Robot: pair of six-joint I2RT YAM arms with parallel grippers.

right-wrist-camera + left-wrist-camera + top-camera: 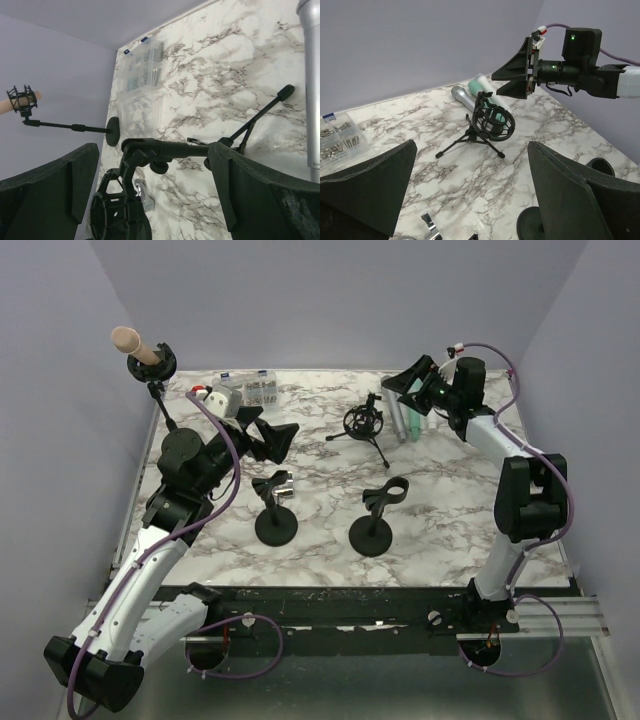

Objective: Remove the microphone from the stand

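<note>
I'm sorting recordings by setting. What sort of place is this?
Probably a robot lab test cell: a marble-patterned tabletop enclosed by plain lavender walls, with the left arm and right arm bolted at its near edge.

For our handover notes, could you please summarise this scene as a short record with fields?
microphone: beige, seated in the shock mount of the stand, far left corner
left gripper: open, empty, away from the microphone
right gripper: open, empty, at far right
other: tripod mount, two clip stands, loose microphones, parts box
task status: microphone not yet removed
</note>
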